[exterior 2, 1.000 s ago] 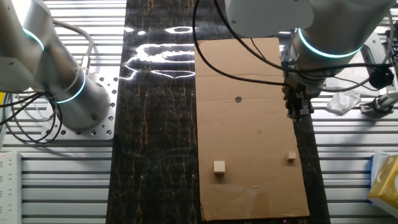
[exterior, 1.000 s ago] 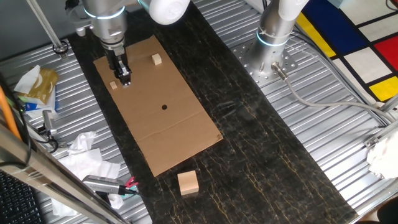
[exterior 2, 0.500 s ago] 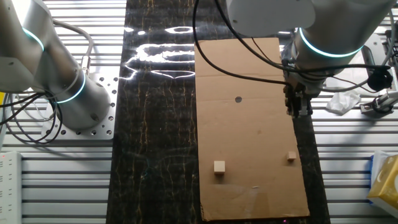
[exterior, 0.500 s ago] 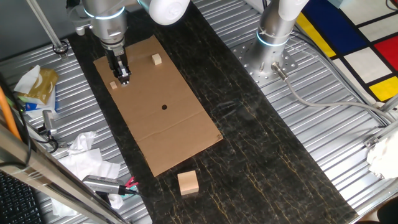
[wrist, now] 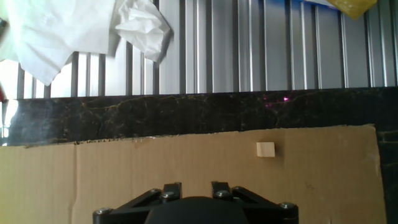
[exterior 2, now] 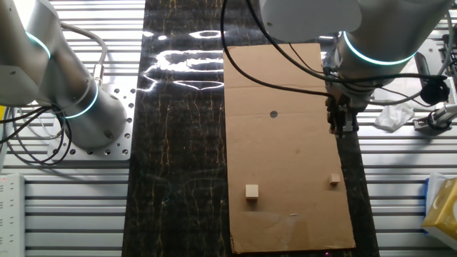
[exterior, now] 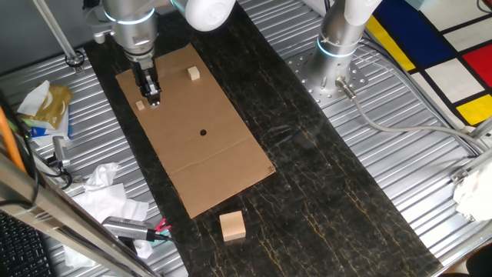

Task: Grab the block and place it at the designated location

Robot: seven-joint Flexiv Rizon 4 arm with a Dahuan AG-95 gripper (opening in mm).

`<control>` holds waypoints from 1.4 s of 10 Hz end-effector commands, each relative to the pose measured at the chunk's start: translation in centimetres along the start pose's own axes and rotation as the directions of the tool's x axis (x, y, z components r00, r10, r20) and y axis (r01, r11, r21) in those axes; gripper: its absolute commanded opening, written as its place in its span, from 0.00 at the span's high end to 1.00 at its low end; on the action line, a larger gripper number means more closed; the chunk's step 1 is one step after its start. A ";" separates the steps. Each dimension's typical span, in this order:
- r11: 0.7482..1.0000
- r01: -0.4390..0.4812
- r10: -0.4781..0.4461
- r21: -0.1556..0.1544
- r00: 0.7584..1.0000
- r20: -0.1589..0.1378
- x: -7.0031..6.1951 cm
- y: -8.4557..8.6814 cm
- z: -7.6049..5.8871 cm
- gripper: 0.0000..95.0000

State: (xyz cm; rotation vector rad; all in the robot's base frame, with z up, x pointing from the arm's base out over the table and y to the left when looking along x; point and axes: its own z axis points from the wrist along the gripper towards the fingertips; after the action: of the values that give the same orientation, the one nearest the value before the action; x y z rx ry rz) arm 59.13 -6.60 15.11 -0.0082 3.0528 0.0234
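The block (exterior: 139,105) is a tiny pale cube near the left edge of the brown cardboard sheet (exterior: 223,165). It also shows in the other fixed view (exterior 2: 334,179) and in the hand view (wrist: 265,149). My gripper (exterior: 153,99) hangs just right of the block and well above the sheet. Its fingers look drawn together with nothing between them. The other fixed view has the gripper (exterior 2: 342,130) well short of the block. The designated location (exterior: 203,131) is a small black dot mid-sheet (exterior 2: 273,113). The hand's dark base (wrist: 196,208) and two fingers show in the hand view.
A slightly bigger pale block (exterior: 193,73) lies on the sheet's far end (exterior 2: 251,190). A large wooden cube (exterior: 232,225) sits on the dark strip past the sheet's near end. Crumpled white paper (wrist: 140,28) and clutter (exterior: 115,204) lie on the ribbed metal beside the strip.
The gripper has shifted only a hair over the sheet. The blocks have not moved.
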 end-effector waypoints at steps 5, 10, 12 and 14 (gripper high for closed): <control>1.000 0.029 -0.029 -0.007 0.999 0.031 0.0 0.0 0.0 0.60; 1.000 0.009 -0.009 -0.007 1.000 0.020 0.0 0.0 0.0 0.40; 1.000 0.005 -0.005 -0.007 1.000 0.012 0.0 0.0 0.0 0.40; 1.000 0.001 -0.001 -0.008 1.000 0.009 0.0 0.0 0.0 0.40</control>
State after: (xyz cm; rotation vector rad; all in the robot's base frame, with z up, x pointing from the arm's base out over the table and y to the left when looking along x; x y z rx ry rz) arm 59.07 -6.59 15.17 -0.0105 3.0447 0.0343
